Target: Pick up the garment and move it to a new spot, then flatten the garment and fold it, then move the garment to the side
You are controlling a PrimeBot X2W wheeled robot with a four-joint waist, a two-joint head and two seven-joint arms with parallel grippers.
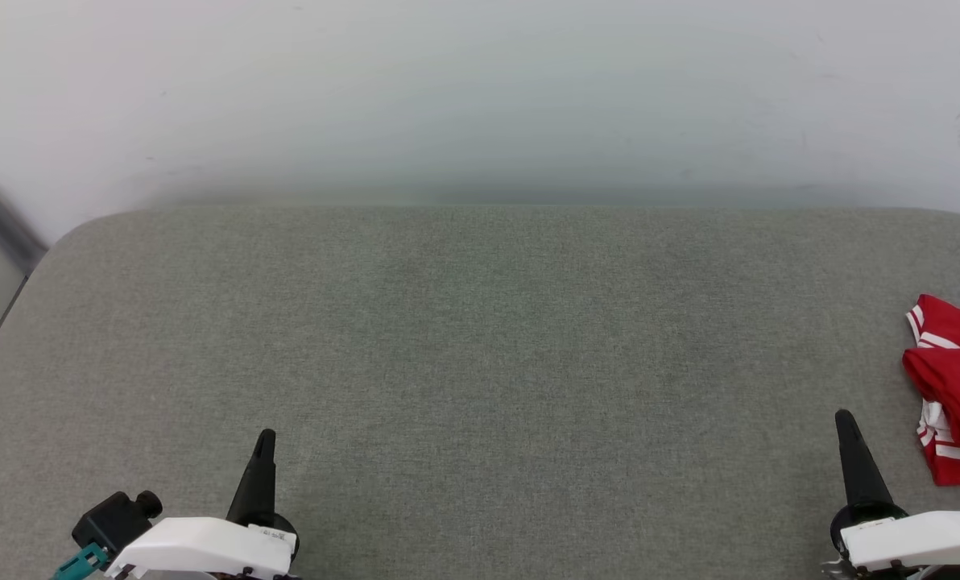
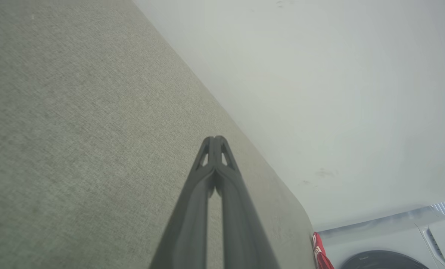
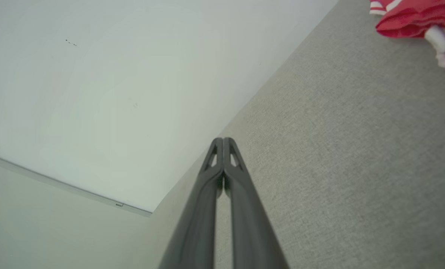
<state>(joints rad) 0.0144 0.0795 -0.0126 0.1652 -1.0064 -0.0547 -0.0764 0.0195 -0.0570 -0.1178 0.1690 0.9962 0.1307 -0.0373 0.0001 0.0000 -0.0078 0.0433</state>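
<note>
One crumpled garment (image 1: 957,377) — right side beyond the head view's edge

Grey fabric pad (image 1: 480,362): flat; ctr, left & far strip open for passage. Obstacle: garment (image 1: 951,387), crumpled heap at right edge, just right of right gripper (image 1: 844,419). Far limit: wall (image 1: 480,97) behind pad. Near-left: left gripper (image 1: 266,437), room all round.

The head camera looks forward and down over the grey surface (image 1: 480,338) toward the wall (image 1: 480,97). Wrist cameras sit low above it; all views share the garment (image 1: 959,379).
</note>
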